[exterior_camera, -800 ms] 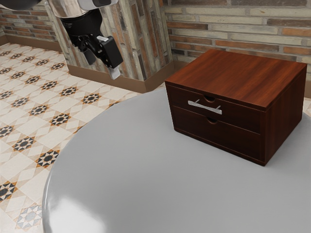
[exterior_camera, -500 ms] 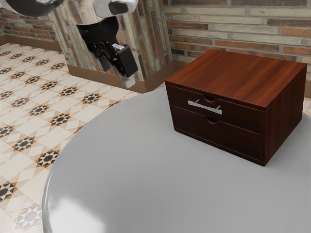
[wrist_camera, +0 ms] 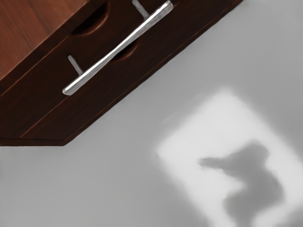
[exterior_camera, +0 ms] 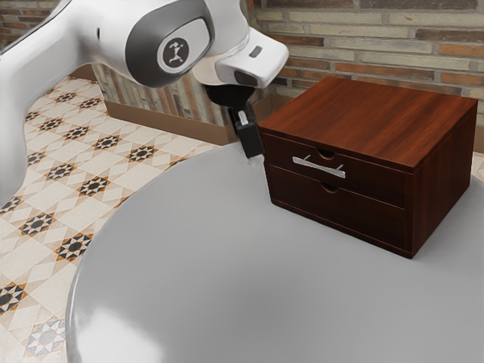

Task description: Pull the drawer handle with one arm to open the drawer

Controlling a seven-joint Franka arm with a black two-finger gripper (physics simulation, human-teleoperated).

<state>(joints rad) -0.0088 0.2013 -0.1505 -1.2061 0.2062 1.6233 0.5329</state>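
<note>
Black jaws, opening impossible to tell, hang beside the dark wooden cabinet's corner; its level silver bar handle lies toward the exterior view's right.

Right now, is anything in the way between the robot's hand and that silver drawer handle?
Nothing visible. The hand hangs beside the cabinet, at its front corner on the exterior view's left, and only bare grey table lies between it and the handle on the upper drawer.
</note>
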